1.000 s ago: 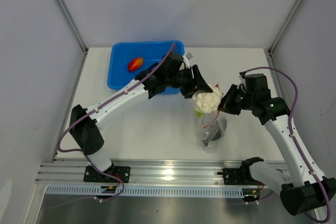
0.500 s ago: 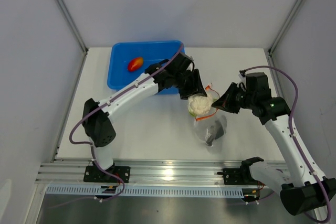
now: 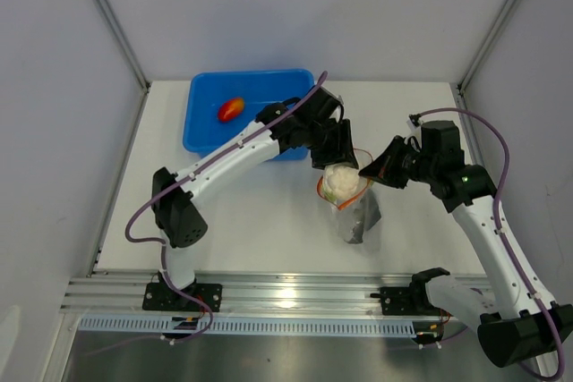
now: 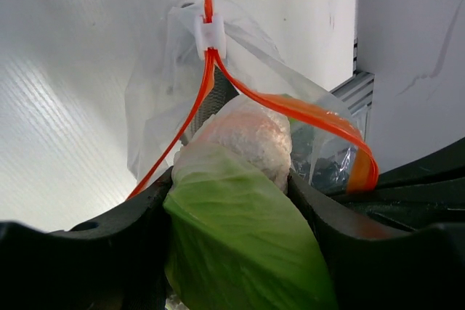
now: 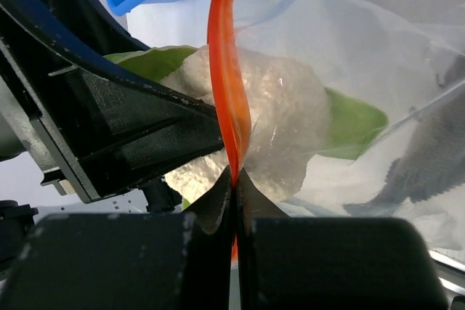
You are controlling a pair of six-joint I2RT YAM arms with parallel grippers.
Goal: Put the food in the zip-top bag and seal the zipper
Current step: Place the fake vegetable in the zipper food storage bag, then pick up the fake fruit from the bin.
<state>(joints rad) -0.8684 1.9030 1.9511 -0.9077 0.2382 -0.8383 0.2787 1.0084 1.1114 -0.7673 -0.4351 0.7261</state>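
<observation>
The white cauliflower [image 3: 338, 182] with green leaves [image 4: 240, 230] sits between the fingers of my left gripper [image 3: 335, 167], which is shut on it at the mouth of the zip-top bag [image 3: 360, 217]. Its white head [image 5: 283, 121] is partly inside the clear plastic. My right gripper [image 3: 365, 170] is shut on the red-orange zipper [image 5: 227, 70] and holds the mouth up and apart. The zipper's white slider [image 4: 210, 34] is at the far end of the strip. A dark grey fish-like piece [image 5: 429, 172] lies inside the bag. The red pepper [image 3: 231, 109] lies in the blue tub.
The blue tub [image 3: 201, 134] stands at the back left of the white table, just behind the left arm. Grey walls close in the table on both sides. A metal rail [image 3: 286, 291] runs along the near edge.
My left gripper has carried the cauliflower down, into the bag's mouth. The right gripper has kept its hold on the zipper and risen slightly, and the bag now stands more upright.
</observation>
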